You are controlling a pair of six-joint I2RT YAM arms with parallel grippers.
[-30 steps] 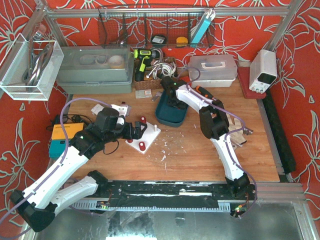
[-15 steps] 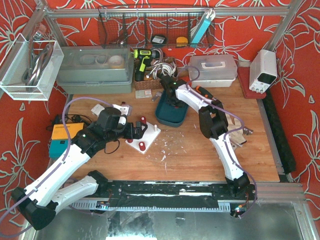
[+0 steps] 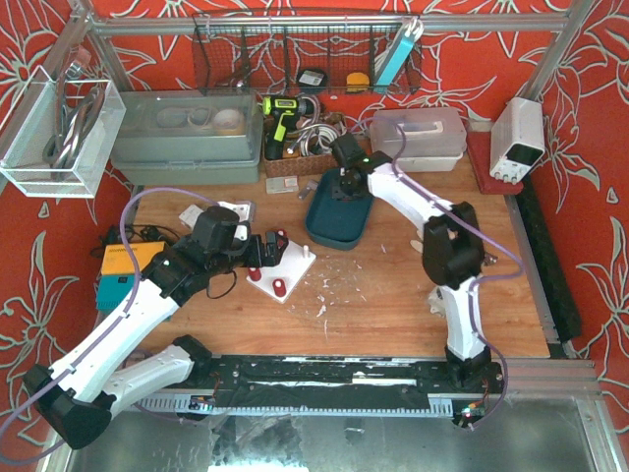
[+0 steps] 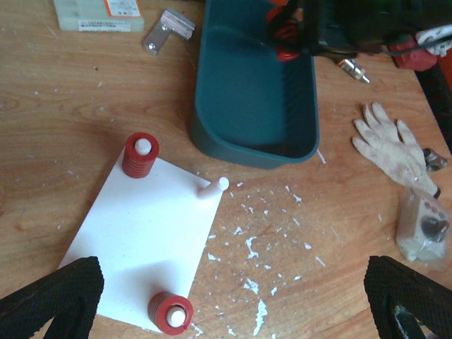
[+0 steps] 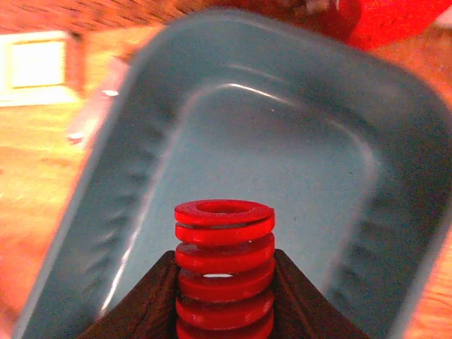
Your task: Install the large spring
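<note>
The large red spring (image 5: 224, 275) stands upright between my right gripper's (image 5: 224, 286) dark fingers (image 5: 152, 300), which are shut on its lower coils, above the teal tray (image 5: 395, 141). From above, that gripper (image 3: 346, 182) hangs over the tray's (image 3: 339, 231) far end. In the left wrist view the spring (image 4: 286, 44) shows red at the tray's back. My left gripper (image 4: 229, 311) is open, wide above the white peg plate (image 4: 148, 240). The plate carries three short red springs (image 4: 140, 155) (image 4: 169, 314) on pegs and one bare peg (image 4: 214, 187).
A white glove (image 4: 392, 145) and a small plastic bag (image 4: 422, 226) lie right of the tray. A metal bracket (image 4: 168, 32) and a small box (image 4: 99, 14) lie behind the plate. White chips litter the wood. Bins (image 3: 187, 133) and a power supply (image 3: 518, 138) line the back.
My right gripper has shut on the large spring in the tray, and its forearm and elbow have swung to the right. The left arm has only crept a little.
</note>
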